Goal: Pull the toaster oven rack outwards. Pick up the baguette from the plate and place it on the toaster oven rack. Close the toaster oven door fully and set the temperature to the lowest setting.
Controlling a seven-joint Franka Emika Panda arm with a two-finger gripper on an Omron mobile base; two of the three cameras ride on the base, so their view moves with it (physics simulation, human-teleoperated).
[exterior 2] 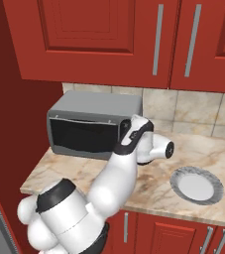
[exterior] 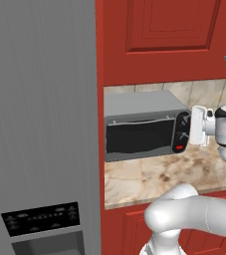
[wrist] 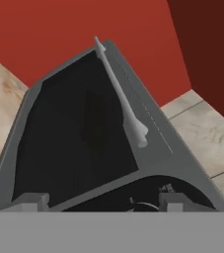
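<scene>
The toaster oven (exterior: 143, 105) stands on the counter with its toaster oven door (exterior: 139, 135) upright against the front. In the hand view the door's dark glass (wrist: 74, 133) and its silver handle (wrist: 123, 104) run away from me. My gripper (exterior: 189, 127) sits right at the black control panel (exterior: 182, 132), open; its fingertips (wrist: 32, 200) stand wide apart over the panel (wrist: 143, 190). The plate (exterior 2: 197, 185) lies bare to the right of the oven. The baguette and the toaster oven rack are hidden.
A tall grey fridge (exterior: 40, 124) fills the left, a red side panel between it and the oven. Red upper cabinets (exterior: 164, 35) hang over the marble counter (exterior: 149, 179). My own arm (exterior 2: 119, 173) crosses in front of the oven's right end.
</scene>
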